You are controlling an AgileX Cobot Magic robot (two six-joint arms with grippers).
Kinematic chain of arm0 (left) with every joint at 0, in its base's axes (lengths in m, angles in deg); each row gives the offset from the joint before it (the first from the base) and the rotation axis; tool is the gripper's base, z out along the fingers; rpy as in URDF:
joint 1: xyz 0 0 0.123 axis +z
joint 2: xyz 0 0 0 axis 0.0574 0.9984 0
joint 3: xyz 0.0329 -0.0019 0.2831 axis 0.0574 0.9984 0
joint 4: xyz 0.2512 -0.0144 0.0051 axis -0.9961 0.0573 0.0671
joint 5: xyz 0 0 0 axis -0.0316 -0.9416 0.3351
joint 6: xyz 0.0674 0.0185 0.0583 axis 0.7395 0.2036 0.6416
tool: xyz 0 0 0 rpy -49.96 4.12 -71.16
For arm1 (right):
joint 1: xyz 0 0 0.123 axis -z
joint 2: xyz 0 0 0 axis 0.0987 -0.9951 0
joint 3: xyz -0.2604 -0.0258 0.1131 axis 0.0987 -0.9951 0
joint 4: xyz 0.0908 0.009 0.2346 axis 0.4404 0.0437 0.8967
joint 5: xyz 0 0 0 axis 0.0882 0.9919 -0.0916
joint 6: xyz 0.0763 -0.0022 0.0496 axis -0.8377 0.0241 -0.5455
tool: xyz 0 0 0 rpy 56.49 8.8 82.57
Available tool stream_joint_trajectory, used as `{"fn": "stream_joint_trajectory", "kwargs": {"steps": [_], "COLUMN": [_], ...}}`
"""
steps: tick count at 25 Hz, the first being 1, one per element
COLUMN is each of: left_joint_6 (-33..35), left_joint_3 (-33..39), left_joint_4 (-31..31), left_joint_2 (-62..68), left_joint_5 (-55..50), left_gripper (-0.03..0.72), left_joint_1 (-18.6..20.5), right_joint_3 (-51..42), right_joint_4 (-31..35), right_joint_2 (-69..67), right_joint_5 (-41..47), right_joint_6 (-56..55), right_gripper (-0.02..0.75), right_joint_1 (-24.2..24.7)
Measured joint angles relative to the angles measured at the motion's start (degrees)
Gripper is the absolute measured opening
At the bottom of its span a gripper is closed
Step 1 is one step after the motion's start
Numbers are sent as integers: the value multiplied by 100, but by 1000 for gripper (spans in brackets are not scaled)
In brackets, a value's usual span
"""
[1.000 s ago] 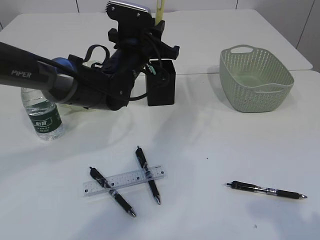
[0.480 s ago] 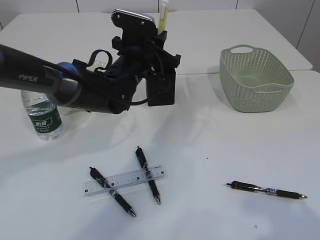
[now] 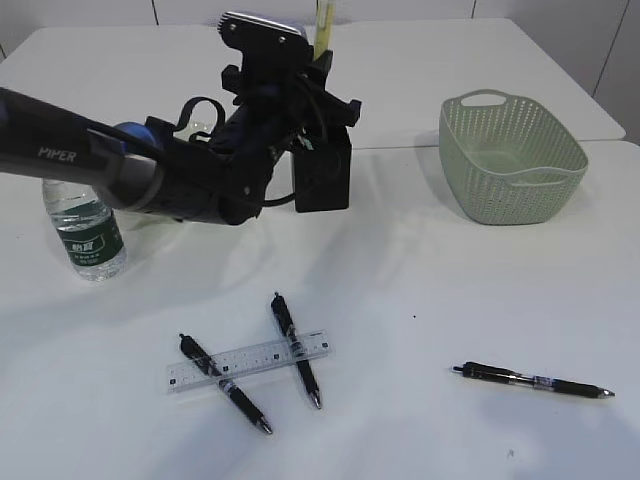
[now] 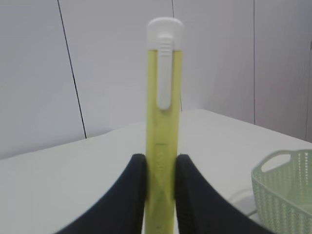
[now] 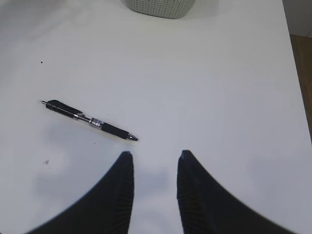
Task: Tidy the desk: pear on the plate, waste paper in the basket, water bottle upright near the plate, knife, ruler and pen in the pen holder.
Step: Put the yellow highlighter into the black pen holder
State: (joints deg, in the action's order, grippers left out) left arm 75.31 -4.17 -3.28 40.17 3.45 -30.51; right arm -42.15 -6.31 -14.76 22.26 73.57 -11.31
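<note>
Left tool (image 4: 161, 168) pinches a yellow-green knife (image 4: 163, 126) upright over the pen holder (image 3: 322, 172).
Right tool (image 5: 155, 183) hangs spread above the plain white desk (image 3: 450, 290); the basket (image 3: 512, 157) sits toward its far right edge, pale panelled walls beyond.

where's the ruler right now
In the exterior view the ruler lies front left on the desk, across two black pens.

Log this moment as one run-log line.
left gripper: shut on yellow knife, above pen holder | right gripper: open, empty | ruler, three pens: on desk
</note>
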Motion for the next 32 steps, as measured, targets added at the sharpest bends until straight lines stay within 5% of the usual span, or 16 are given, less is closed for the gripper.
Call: {"fn": "stream_joint_trajectory", "kwargs": {"steps": [32], "left_joint_6": [-20], "left_joint_3": [-567], "left_joint_4": [30], "left_joint_2": [593], "left_joint_5": [-587], "left_gripper": [113], "left_joint_1": [191], "right_joint_3": [0], "right_joint_4": [-111], "right_joint_2": [0], "right_joint_5": [-137], "right_joint_6": [-14], "right_gripper": [260], "right_joint_1": [0]}}
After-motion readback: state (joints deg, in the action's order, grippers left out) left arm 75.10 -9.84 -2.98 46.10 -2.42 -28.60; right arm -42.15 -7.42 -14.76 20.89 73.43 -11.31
